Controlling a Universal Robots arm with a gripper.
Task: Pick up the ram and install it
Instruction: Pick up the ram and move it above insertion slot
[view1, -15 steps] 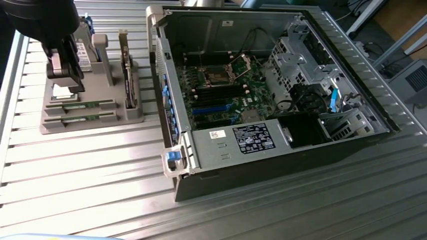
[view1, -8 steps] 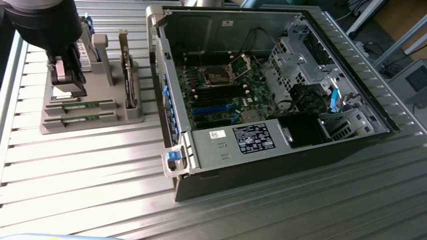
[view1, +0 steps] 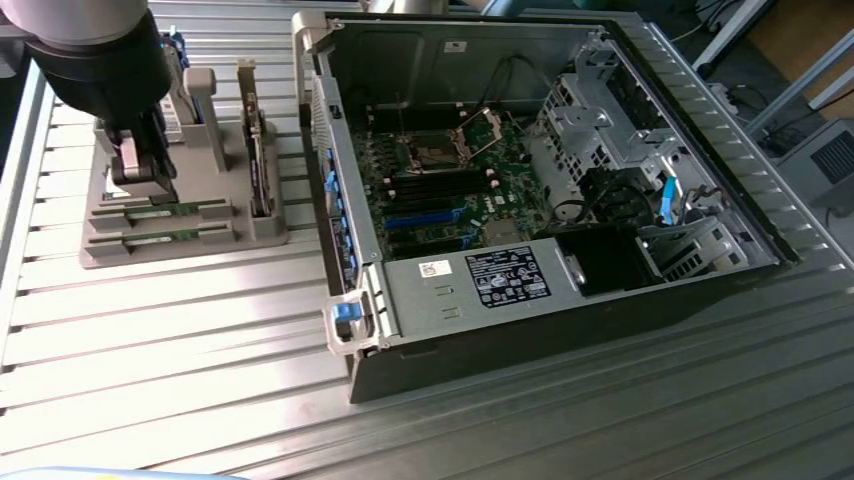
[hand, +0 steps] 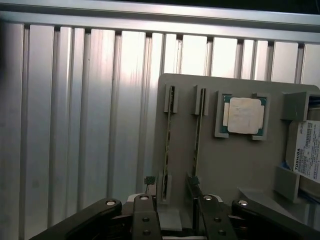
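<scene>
The hand (hand: 174, 202) is released, fingers only partly open, low over the grey holder (hand: 235, 165) on the counter (hand: 75, 125). The ram (hand: 167, 145) stands on edge in a slot just beneath the hand, a second stick (hand: 198, 140) beside it; which one the fingers straddle I cannot tell. It looks light, stiff, thin and fragile, and is probably best pinched squarely across its flat faces near the upper edge.

Narrow gap between ram (hand: 169, 135) and second stick (hand: 199, 135); upright card (view1: 254, 150) close by; free room over table (view1: 174, 330).
</scene>
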